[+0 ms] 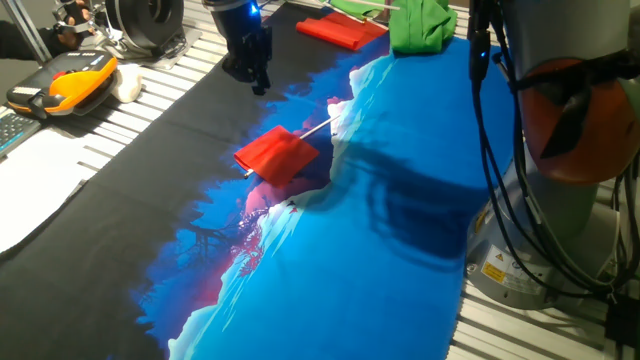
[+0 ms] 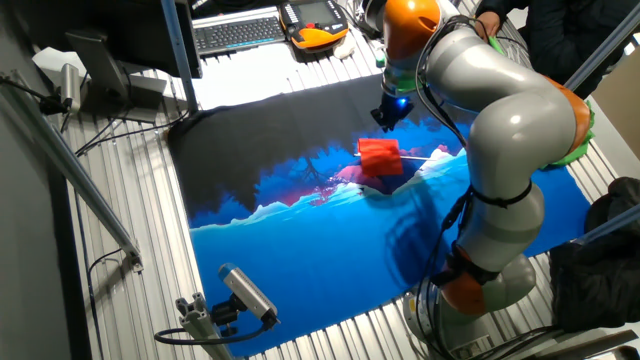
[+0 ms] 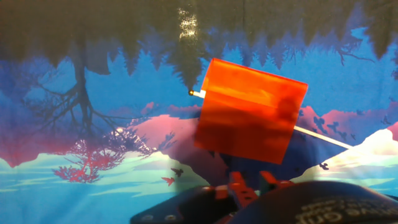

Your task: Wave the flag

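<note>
The flag (image 1: 278, 155) is a small bright red cloth on a thin white stick. It lies flat on the printed mat where the black part meets the blue. It also shows in the other fixed view (image 2: 380, 157) and fills the middle of the hand view (image 3: 249, 115), with the stick (image 3: 323, 138) running out to the right. My gripper (image 1: 256, 82) hangs above the mat, behind the flag and apart from it. It also shows in the other fixed view (image 2: 388, 118). Its dark fingers look parted and hold nothing.
A red cloth (image 1: 340, 30) and a bright green cloth (image 1: 420, 25) lie at the mat's far edge. An orange-and-black pendant (image 1: 70, 82) and a keyboard lie beyond the mat's left side. The arm's base and cables (image 1: 500, 150) stand at the right.
</note>
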Controlling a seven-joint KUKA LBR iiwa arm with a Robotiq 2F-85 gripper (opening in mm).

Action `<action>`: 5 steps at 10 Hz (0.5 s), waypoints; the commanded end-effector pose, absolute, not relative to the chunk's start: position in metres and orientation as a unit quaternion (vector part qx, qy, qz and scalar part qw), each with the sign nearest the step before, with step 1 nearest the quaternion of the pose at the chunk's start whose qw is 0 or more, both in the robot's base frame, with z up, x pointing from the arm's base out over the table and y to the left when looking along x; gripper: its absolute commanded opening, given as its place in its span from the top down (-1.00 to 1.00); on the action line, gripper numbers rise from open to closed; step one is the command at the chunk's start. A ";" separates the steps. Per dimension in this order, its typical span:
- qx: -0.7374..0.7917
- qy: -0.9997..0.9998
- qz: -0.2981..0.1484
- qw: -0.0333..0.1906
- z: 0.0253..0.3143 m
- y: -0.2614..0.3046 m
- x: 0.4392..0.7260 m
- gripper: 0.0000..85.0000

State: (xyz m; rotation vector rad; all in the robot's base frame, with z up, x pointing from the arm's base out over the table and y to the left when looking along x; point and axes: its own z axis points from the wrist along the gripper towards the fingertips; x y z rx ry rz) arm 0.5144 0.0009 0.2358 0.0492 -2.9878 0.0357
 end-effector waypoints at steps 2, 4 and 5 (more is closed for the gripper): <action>0.016 -0.997 0.012 0.076 0.236 0.001 0.514 1.00; 0.016 -0.997 0.012 0.076 0.236 0.001 0.514 1.00; 0.023 -0.997 0.012 0.077 0.236 0.001 0.514 1.00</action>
